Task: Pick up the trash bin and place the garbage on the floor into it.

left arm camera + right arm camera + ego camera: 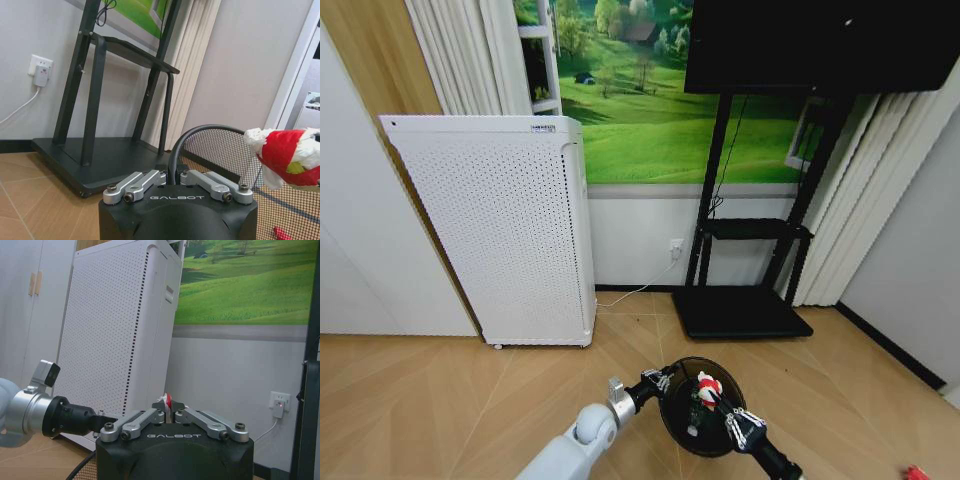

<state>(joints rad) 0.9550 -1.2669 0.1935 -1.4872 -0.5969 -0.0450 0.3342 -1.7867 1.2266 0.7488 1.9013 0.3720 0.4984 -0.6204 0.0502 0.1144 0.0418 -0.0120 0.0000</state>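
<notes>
While the left gripper (pixel 663 380) clenches the far-left rim of the trash bin (pixel 680 425), holding it above the floor (pixel 440 400), the right gripper (pixel 712 392) grasps the red-and-white wrapper (pixel 707 384) over its mouth. A small red piece (pixel 916 472) (far right) lies on the floor.

Black wire-mesh trash bin (pixel 700 405), see-through sides; red-and-white crumpled wrapper (pixel 708 385) with a yellow-green patch. Floor (pixel 440 400): light tan wood, herringbone pattern, with a small red piece (pixel 916 472). White perforated appliance (pixel 500 230); black stand (pixel 745 270); green meadow mural (pixel 650 120).
</notes>
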